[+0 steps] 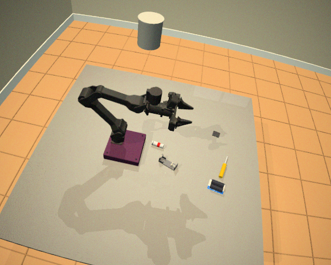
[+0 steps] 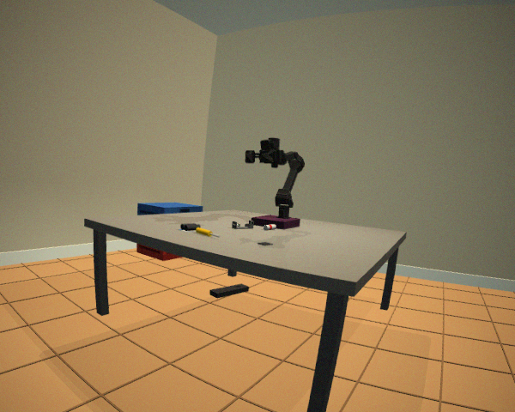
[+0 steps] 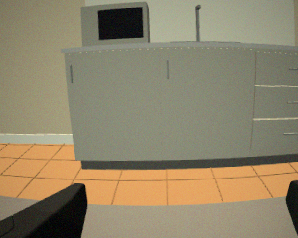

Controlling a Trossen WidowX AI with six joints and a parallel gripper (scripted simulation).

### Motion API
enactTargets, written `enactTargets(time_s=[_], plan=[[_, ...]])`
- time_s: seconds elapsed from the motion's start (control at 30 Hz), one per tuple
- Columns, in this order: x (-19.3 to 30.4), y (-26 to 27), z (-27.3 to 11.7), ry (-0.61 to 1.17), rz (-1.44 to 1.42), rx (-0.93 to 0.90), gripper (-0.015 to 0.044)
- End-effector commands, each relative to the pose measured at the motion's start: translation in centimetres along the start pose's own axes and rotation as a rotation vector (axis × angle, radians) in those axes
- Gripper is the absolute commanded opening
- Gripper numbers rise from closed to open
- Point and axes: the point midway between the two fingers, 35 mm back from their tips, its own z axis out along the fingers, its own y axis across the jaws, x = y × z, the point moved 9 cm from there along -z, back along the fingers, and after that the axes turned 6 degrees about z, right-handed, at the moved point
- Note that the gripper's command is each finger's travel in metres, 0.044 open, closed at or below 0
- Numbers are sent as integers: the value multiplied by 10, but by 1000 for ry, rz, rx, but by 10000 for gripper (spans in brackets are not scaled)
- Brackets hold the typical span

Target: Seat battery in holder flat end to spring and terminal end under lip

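- one red-banded battery (image 1: 158,144) (image 2: 269,227)
- one holder (image 1: 167,163) (image 2: 242,227)
- one yellow-handled screwdriver (image 1: 222,170) (image 2: 203,231)
- two black cylinders (image 1: 217,184) (image 2: 189,227), side by side
- one dark flat square (image 1: 215,133) (image 2: 265,243)
- one desk (image 1: 234,228) (image 2: 319,255) (image 3: 189,223)

"What's out there besides the job?" "I've got a yellow-handled screwdriver (image 1: 222,169) (image 2: 203,231) on the table (image 1: 102,182) (image 2: 231,252), right near a blue-based holder with two black cylinders (image 1: 217,186) (image 2: 190,227)!" "And elsewhere?" "A small dark square (image 1: 215,133) (image 2: 264,243) lies flat, well apart from them, and my wrist view catches a grey cabinet (image 3: 164,104) with drawers on its right!"
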Motion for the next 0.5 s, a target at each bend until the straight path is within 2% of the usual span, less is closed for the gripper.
enactTargets(time_s=[0.0,0.17,0.47], plan=[[3,0,2,21,4,1,374],[72,5,23,516,86,42,250],[164,11,2,1321,127,236,250]])
